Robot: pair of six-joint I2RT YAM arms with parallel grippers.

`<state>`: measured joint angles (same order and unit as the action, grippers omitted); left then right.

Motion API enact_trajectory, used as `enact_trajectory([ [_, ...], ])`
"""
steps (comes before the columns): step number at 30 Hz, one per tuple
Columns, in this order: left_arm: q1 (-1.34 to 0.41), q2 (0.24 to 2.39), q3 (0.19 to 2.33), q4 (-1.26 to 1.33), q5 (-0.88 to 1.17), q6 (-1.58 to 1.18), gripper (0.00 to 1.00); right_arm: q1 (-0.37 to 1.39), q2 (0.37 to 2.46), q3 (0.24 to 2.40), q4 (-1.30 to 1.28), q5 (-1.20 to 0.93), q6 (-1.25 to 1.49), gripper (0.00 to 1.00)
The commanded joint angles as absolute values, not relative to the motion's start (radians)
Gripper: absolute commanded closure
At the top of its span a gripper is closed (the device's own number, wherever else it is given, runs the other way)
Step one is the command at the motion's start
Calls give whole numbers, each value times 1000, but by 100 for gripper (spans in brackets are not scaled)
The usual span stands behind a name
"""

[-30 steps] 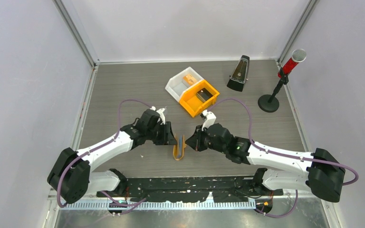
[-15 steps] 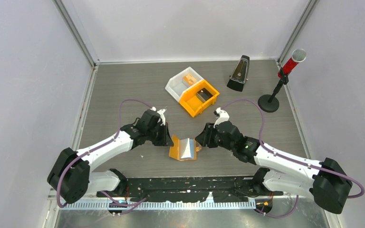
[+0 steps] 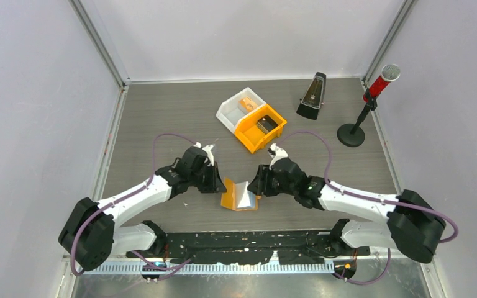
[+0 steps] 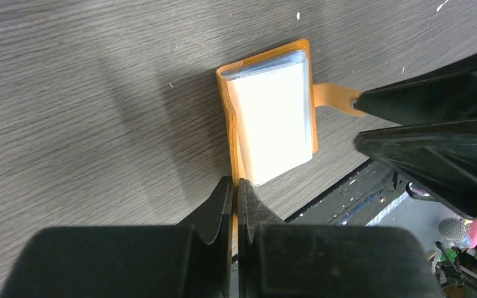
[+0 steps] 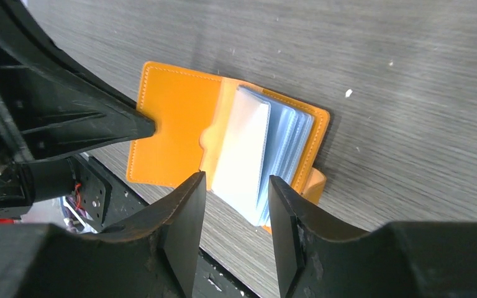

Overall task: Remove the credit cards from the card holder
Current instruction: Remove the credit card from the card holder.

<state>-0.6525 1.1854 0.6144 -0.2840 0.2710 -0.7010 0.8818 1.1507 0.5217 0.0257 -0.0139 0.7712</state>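
The orange card holder (image 3: 238, 196) lies open on the table between my grippers. Its pale blue and clear sleeves (image 5: 262, 155) fan up from the spine, and its small tab (image 4: 332, 96) sticks out on the right. My left gripper (image 4: 235, 188) is shut on the edge of the holder's left cover (image 5: 174, 127); it also shows in the top view (image 3: 219, 184). My right gripper (image 5: 236, 192) is open, its jaws on either side of the sleeves' near edge without touching them; the top view (image 3: 256, 187) shows it at the holder's right side. No credit card shows clearly in the sleeves.
An orange bin (image 3: 273, 133) with a dark flat item inside and a white bin (image 3: 228, 112) with an orange block stand behind the holder. A metronome (image 3: 312, 96) and a microphone on a stand (image 3: 367, 102) are at the back right.
The holder stood nearly folded on edge between both grippers; now it lies open. My right gripper let go, drew back to the right, then came back over the sleeves.
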Motion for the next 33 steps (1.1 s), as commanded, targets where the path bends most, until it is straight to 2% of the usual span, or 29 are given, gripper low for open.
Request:
enact_trajectory([
  [1,-657,1165,587,-232,270,-718,100,891,1248,558,145,-80,794,50],
  [10,-657,1149,561,-204,275,-727,100,891,1374,548,220,-129,820,53],
  [25,-658,1146,534,-161,294,-754,100,925,1367,545,371,-238,868,57],
  [30,-658,1151,528,-152,293,-765,100,928,1353,550,278,-173,835,57],
  [33,-657,1151,520,-145,295,-771,100,928,1309,561,153,-90,801,51],
])
